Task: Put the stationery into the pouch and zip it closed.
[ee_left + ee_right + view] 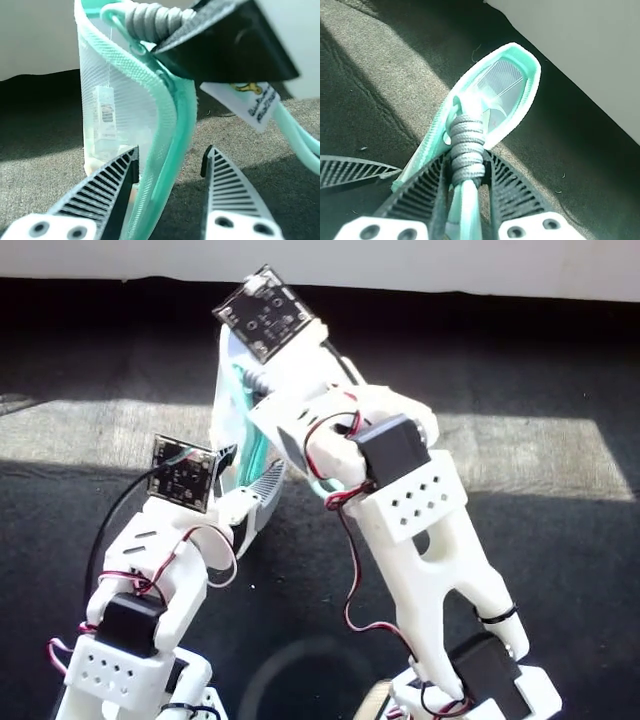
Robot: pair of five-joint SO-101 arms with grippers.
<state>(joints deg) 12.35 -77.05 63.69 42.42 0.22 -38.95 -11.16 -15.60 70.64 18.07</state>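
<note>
Gripper jaws on the right arm, the right gripper [467, 165], are seen pressed together on a grey coiled pull [466, 135] at one end of the pouch [506, 82]. By that pull the pouch is held upright, its far end towards the table [365, 75]. The pouch is made of white mesh edged in teal, and it is stood between the two arms in the high view [232, 405].

The left gripper [171, 155] is spread apart, with the teal zipped edge of the pouch [125, 95] passed between its two ribbed fingers. One finger [117, 182] is set against the mesh side, while the other is kept clear of the edge. Whether the zip is fully closed cannot be told.

A small white item [105, 117] is seen through the mesh, lying low inside the pouch. A white printed tag [252, 102] and teal cords [300, 140] are hung from the gripped end. The table is covered in dark cloth, crossed by a band of sunlight [540, 455].
</note>
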